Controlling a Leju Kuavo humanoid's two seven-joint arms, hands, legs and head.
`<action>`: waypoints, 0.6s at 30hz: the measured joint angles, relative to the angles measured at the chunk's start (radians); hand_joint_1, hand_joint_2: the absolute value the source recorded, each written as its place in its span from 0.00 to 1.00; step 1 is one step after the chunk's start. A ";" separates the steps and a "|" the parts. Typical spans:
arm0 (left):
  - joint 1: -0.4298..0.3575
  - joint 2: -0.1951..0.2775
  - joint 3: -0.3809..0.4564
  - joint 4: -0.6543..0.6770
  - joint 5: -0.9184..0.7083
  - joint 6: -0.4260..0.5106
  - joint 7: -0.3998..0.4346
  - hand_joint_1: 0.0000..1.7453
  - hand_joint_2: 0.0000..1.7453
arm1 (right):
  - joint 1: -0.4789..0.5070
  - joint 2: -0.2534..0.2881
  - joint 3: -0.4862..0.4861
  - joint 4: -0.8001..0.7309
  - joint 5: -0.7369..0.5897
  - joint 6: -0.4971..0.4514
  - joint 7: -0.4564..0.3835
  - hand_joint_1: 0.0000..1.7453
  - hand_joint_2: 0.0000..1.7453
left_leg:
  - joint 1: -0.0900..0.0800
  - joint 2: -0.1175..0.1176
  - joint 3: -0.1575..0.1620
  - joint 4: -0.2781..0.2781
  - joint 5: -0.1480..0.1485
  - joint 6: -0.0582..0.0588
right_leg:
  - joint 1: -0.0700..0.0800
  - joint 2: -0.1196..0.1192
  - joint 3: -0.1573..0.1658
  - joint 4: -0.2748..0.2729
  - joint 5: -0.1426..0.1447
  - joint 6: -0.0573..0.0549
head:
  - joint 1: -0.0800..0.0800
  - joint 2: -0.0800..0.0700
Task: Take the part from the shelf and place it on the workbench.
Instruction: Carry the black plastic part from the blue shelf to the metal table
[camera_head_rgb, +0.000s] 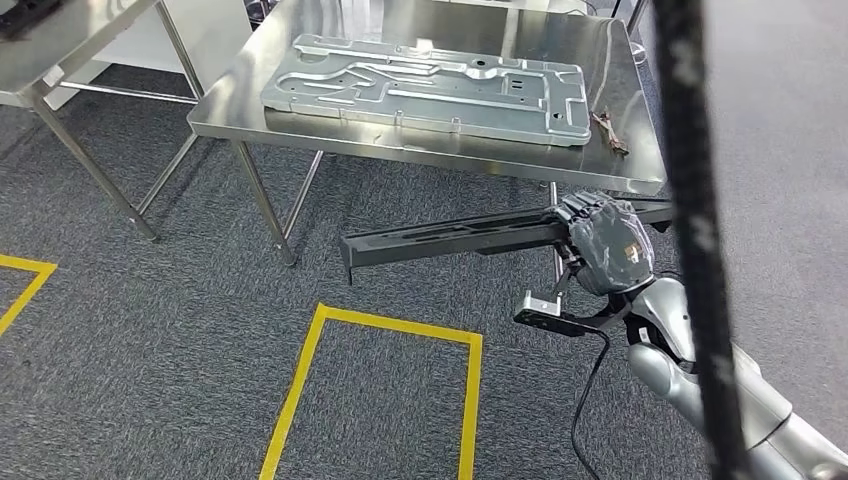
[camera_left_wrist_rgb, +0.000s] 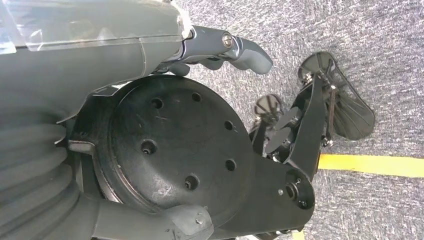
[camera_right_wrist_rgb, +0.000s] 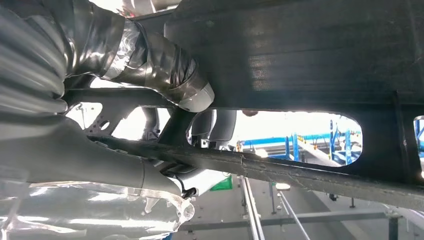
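The part (camera_head_rgb: 455, 238) is a long, dark metal rail with slotted openings, and the right robot hand (camera_head_rgb: 605, 243) grips it near one end, fingers wrapped round the bar. It juts out level from that hand, crossing in front of the bench legs, higher than the bench (camera_head_rgb: 420, 148) top and not yet over it. It looks stiff and fairly heavy; held so far off centre, the free end will likely lever down and swing on any turn. A hold nearer the middle would carry steadier, and the painted surface may be slick.

In the right wrist view the rail (camera_right_wrist_rgb: 300, 65) crosses close over the hand, with a cut-out showing the hall beyond.

Beyond the hand, a large pressed sheet-metal panel (camera_head_rgb: 425, 88) covers much of the benchtop, and a small twisted scrap (camera_head_rgb: 610, 133) lies near the bench edge closest to the hand. Bare steel remains along the front edge and corner.

The left robot hand (camera_left_wrist_rgb: 225, 50) hangs over carpet, fingers open, holding nothing.
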 joint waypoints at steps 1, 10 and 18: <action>0.000 0.001 0.000 0.000 -0.001 0.001 0.001 0.00 1.00 | -0.029 0.007 0.014 0.016 0.000 0.003 0.002 1.00 1.00 | 0.000 0.001 -0.001 0.006 -0.004 -0.006 | 0.000 -0.001 0.027 -0.056 0.020 -0.002 | 0.000 0.000; -0.002 0.007 -0.004 0.000 -0.006 0.004 0.008 0.00 1.00 | -0.185 0.065 0.111 0.128 0.000 0.017 0.017 1.00 1.00 | -0.004 0.002 -0.004 0.007 -0.006 0.008 | 0.012 0.003 0.047 -0.107 0.026 -0.032 | -0.001 0.000; -0.002 0.008 -0.006 0.000 -0.006 0.006 0.007 0.00 1.00 | -0.192 0.072 0.129 0.153 0.000 0.006 0.028 1.00 1.00 | -0.001 0.001 -0.005 0.006 -0.009 -0.021 | 0.012 0.001 0.048 -0.110 0.028 -0.033 | -0.001 0.000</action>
